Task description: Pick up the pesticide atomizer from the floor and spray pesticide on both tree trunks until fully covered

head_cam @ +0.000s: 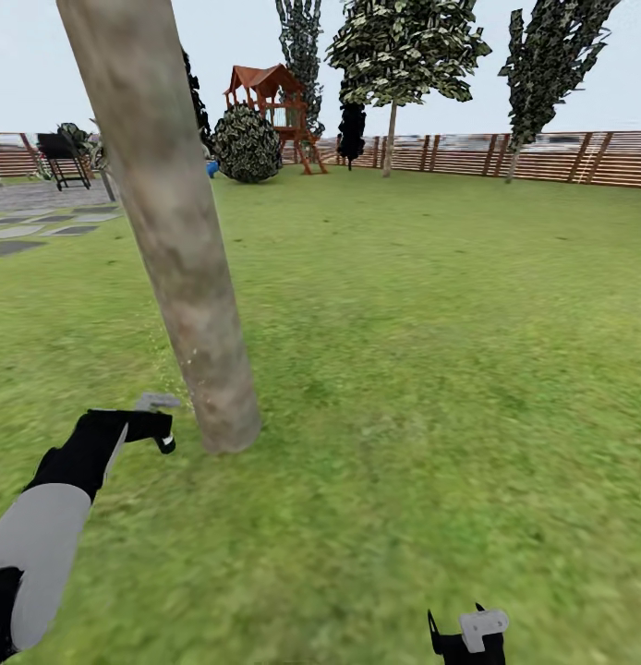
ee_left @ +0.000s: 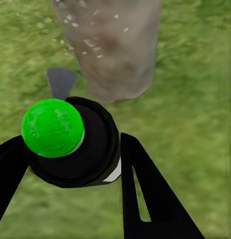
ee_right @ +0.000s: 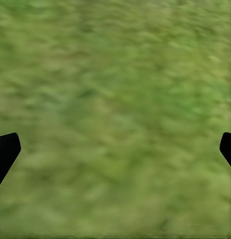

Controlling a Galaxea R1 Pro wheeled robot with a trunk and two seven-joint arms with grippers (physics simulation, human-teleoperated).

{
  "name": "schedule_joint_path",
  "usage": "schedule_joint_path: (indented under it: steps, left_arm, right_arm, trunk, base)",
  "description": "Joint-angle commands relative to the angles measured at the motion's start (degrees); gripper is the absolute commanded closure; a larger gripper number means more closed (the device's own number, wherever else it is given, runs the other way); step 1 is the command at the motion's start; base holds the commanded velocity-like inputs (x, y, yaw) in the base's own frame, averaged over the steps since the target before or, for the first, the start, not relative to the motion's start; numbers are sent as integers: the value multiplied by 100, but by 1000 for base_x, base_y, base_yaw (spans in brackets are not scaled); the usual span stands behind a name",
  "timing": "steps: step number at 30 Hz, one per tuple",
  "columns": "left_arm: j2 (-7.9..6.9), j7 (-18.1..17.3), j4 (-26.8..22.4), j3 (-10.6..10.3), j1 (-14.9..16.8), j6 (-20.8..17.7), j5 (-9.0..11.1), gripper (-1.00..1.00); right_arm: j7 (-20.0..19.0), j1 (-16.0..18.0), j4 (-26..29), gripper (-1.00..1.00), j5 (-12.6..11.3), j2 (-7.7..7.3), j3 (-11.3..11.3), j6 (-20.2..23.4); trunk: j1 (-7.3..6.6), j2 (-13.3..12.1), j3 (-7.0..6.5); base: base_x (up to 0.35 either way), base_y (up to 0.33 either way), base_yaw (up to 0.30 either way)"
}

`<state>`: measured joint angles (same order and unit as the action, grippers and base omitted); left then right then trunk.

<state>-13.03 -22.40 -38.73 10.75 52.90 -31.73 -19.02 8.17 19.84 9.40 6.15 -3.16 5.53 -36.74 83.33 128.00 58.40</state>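
atomizer (ee_left: 75,144): black top, green ball (nozzle toward trunk (head_cam: 173,231)) | left gripper (ee_left: 70,164) clamps it | right gripper (ee_right: 115,149) wide

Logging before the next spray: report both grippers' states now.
Left gripper: shut on the pesticide atomizer, near the tree trunk.
Right gripper: open, empty, over grass.

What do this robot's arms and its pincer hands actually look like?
The left arm has a smooth light-grey forearm shell with black joints at either end. The left gripper has two flat black fingers, wedge-shaped, one with a narrow slot cut through it. The right gripper is black too, with a small pale grey block on top; its black fingertips sit far apart.
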Motion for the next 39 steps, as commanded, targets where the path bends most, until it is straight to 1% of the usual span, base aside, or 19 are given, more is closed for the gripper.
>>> schedule_joint_path:
  steps: [1,3,5,6,8,10,12,14,16,17,19,21,23,25,28,31,35,36,39]
  left_arm:
    - [80,-6,-82,-17,22,-1,-23,100]
    - [165,-15,-358,-26,32,-46,-18,100]
    - [188,-47,-526,-32,34,-130,-16,100]
    - [191,-108,-675,-47,91,-333,-13,100]
    - [143,-398,-801,-72,369,-746,-16,100]
    - [106,-661,-835,-85,583,-903,-44,100]
    - [32,-743,-844,-90,671,-947,-67,100]
    - [-120,-767,-846,-90,689,-960,-62,100]
    - [-160,-785,-849,-114,693,-967,-49,100]
    - [-137,-791,-852,-208,694,-971,-41,100]
    - [-104,-829,-856,-560,694,-994,-26,100]
    - [-42,-1007,-859,-999,698,-1113,-4,100]
    - [-38,-1219,-865,-1095,736,-1189,1,100]
    - [-56,-1493,-864,-1129,843,-1220,-7,100]
    - [-103,-1723,-858,-1119,1038,-1241,-36,100]
    - [-325,-1770,-855,-1046,1181,-1263,-35,100]
    - [-438,-1772,-855,-1020,1219,-1297,-45,100]
    - [-551,-1775,-855,-1016,1220,-1300,-32,100]
    - [-602,-1776,-862,-1010,1191,-1293,-25,100]
  right_arm:
    - [-1,1,0,-100,0,0,1,1]
    - [-3,2,0,-100,0,0,1,0]
    - [-3,1,0,-100,0,0,1,0]
    - [-3,0,0,-100,0,0,1,3]
    - [-5,2,0,-100,0,0,1,5]
    - [-7,2,0,-100,0,0,1,6]
    - [-5,2,0,-100,0,0,1,5]
    - [-5,1,0,-100,0,0,1,1]
    - [-5,0,0,-100,0,0,1,3]
    - [-7,1,0,-100,0,0,1,3]
    - [-7,2,0,-100,0,0,1,1]
    - [-5,2,0,-100,0,0,1,2]
    - [-8,2,0,-100,0,3,1,1]
    - [-8,2,0,-100,0,3,1,2]
    - [-9,2,0,-100,0,1,1,5]
    - [-9,2,0,-100,0,0,1,5]
    - [-9,2,0,-100,0,0,1,1]
    - [-9,0,0,-100,0,1,1,3]
    - [-9,-2,0,-100,0,1,1,0]
  trunk:
    - [0,0,0]
    - [0,0,0]
    - [0,0,0]
    - [0,0,0]
    - [0,0,0]
    - [0,0,0]
    - [0,0,0]
    - [0,0,0]
    - [0,0,0]
    - [0,0,0]
    - [0,0,0]
    - [0,0,0]
    - [0,0,0]
    - [0,0,0]
    - [0,0,0]
    - [0,0,0]
    - [0,0,0]
    - [0,0,0]
    - [0,0,0]
  base:
    - [-281,0,0]
    - [-128,0,0]
    - [-46,0,0]
    - [-15,0,0]
    - [-6,0,0]
    - [-2,0,0]
    - [0,0,0]
    - [0,0,0]
    - [0,0,0]
    - [0,0,0]
    - [0,0,0]
    - [0,0,0]
    - [0,0,0]
    - [0,0,0]
    - [0,0,0]
    - [0,0,0]
    - [0,0,0]
    - [0,0,0]
    - [0,0,0]
